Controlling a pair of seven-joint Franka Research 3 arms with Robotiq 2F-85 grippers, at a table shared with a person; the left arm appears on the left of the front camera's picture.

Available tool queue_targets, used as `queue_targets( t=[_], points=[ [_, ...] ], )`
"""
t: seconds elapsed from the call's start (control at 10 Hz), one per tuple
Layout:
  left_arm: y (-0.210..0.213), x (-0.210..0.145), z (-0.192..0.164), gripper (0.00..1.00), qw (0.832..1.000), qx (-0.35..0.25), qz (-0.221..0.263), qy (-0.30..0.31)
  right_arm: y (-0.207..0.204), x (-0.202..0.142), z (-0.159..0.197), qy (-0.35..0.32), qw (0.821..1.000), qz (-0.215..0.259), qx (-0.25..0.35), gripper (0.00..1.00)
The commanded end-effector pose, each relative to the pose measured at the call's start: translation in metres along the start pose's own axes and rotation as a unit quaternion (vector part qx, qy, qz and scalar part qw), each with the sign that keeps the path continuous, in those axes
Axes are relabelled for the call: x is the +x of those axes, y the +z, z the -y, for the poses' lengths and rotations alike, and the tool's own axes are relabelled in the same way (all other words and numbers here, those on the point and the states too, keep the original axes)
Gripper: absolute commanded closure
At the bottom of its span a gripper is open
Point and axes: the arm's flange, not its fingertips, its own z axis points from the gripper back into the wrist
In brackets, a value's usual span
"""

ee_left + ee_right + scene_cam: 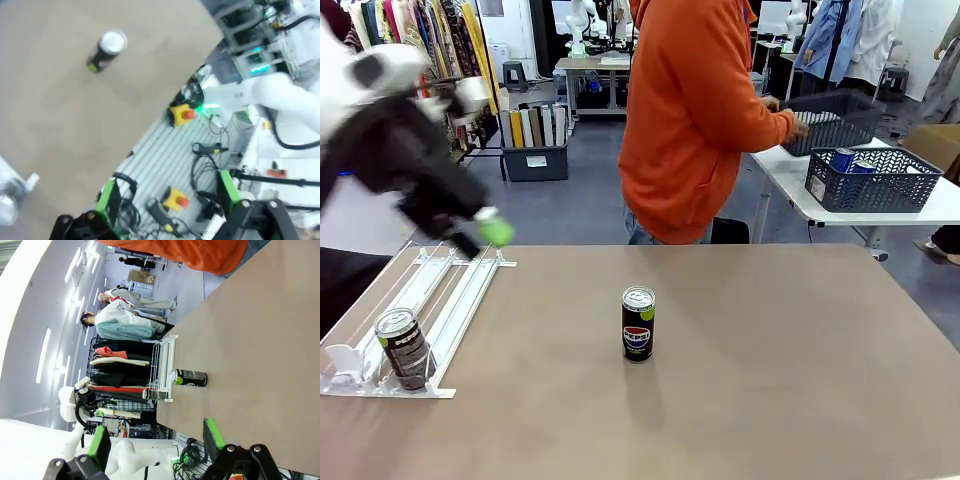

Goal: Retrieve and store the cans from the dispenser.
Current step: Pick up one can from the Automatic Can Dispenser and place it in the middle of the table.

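Note:
A black Pepsi can point(638, 324) stands upright in the middle of the brown table; it also appears as the can point(106, 50) in the left wrist view and the can point(188, 377) in the right wrist view. Another black can point(405, 348) sits at the near end of the white dispenser point(440, 295), against its curved stops. My left gripper point(485, 238) is motion-blurred above the dispenser's far end. In its own view the left gripper point(170, 200) is open and holds nothing. My right gripper point(156, 440) is open too, well away from the dispenser point(162, 367).
A person in an orange hoodie point(690, 120) stands at the far side, holding a dark lattice basket point(835, 118). A second dark basket point(873, 180) with blue cans rests on a white side table point(790, 175) at the back right.

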Motion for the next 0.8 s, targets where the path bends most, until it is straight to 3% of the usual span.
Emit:
queue_targets(
  t=[0.0, 0.1, 0.3, 0.5, 0.6, 0.7],
  points=[
    [0.039, -0.043, -0.062, 0.00, 0.990, -0.047, 0.075, 0.109, -0.001, 0.003, -0.004, 0.004, 1.000, 0.008, 0.013, 0.00],
    [0.059, -0.072, -0.097, 0.00, 0.977, -0.085, 0.121, 0.153, -0.001, 0.003, -0.004, 0.004, 1.000, 0.008, 0.013, 0.00],
    [0.071, -0.112, -0.155, 0.00, 0.952, -0.173, 0.171, 0.184, -0.001, 0.003, -0.004, 0.004, 1.000, 0.008, 0.013, 0.00],
    [0.072, -0.118, -0.180, 0.00, 0.924, -0.194, 0.210, 0.253, -0.001, 0.003, -0.004, 0.004, 1.000, 0.008, 0.013, 0.00],
    [0.081, -0.133, -0.164, 0.00, 0.951, -0.157, 0.166, 0.210, -0.001, 0.003, -0.004, 0.004, 1.000, 0.008, 0.013, 0.00],
    [0.081, -0.133, -0.164, 0.00, 0.951, -0.157, 0.166, 0.210, -0.001, 0.003, -0.004, 0.004, 1.000, 0.008, 0.013, 0.00]
  ],
)
